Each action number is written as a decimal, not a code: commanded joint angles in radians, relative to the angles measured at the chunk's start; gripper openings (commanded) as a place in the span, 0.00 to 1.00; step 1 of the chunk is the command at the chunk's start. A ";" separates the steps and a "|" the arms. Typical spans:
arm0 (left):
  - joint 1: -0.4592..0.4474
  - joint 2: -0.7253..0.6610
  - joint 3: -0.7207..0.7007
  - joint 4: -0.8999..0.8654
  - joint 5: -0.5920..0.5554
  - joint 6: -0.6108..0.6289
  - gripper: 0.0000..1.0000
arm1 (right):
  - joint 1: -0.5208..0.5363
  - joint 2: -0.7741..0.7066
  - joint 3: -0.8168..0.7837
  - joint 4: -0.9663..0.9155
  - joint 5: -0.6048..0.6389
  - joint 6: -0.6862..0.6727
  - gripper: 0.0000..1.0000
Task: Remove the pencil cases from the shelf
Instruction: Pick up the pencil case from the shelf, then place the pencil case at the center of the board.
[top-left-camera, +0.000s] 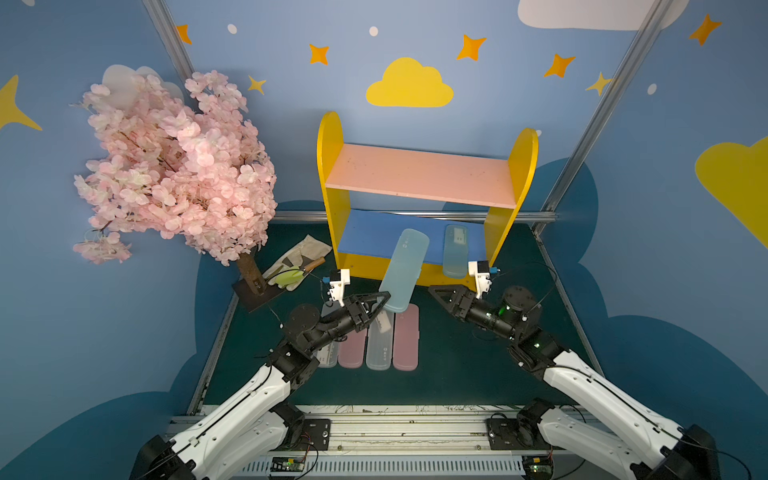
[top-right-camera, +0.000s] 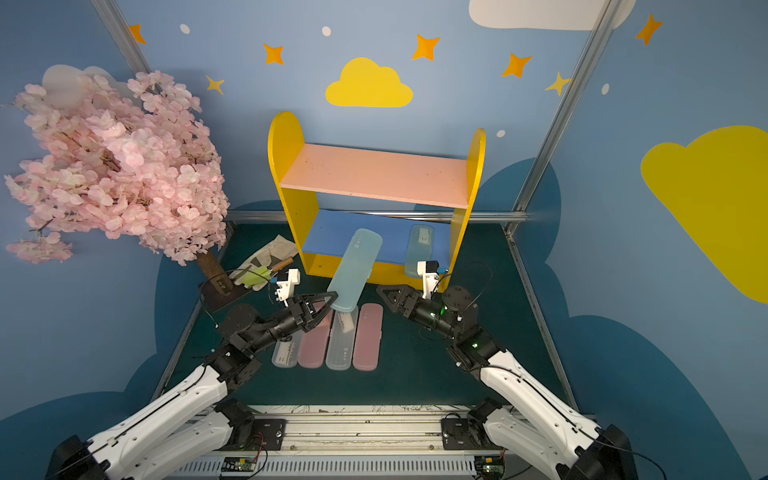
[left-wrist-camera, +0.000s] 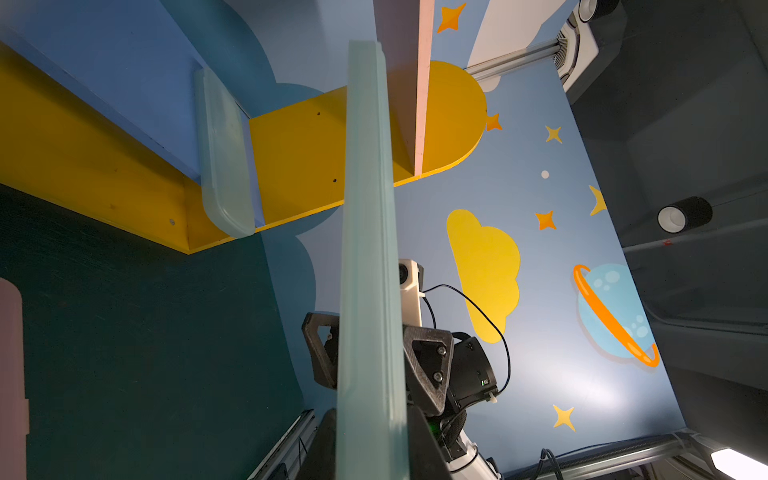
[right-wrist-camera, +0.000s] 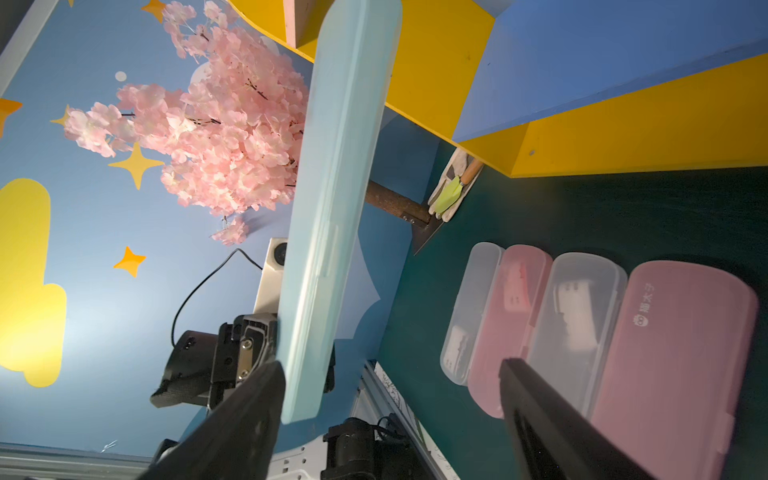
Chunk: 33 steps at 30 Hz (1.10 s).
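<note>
Left gripper (top-left-camera: 385, 296) clamped on near end of pale blue case (top-left-camera: 404, 266). The case is tilted, far end ahead over the shelf (top-left-camera: 419, 176)'s lower board (top-left-camera: 365, 237). Four cases (top-left-camera: 379, 349) lie side by side on mat (top-left-camera: 457, 374), below and behind it. Right gripper (top-left-camera: 435, 291) jaws apart, empty. Second blue case (top-left-camera: 455, 251) just ahead of it, on lower board.

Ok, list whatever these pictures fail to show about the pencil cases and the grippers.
1. Frosted white translucent pencil case at the row's end: partly covered by the left arm in both top views.
2. Left gripper: one finger hidden behind the held pale blue translucent case in both top views.
3. Label print: too small in top views.
4. Part of the blue lower board: beneath the held case in both top views.
</note>
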 joint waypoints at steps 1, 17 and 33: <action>-0.007 -0.019 0.001 0.006 0.019 0.026 0.03 | 0.013 0.035 0.065 0.105 -0.066 0.027 0.83; -0.030 -0.023 0.017 0.042 0.031 0.031 0.03 | 0.045 0.176 0.121 0.250 -0.066 0.113 0.61; -0.045 0.001 0.031 0.051 0.032 0.041 0.05 | 0.059 0.239 0.126 0.352 -0.089 0.168 0.21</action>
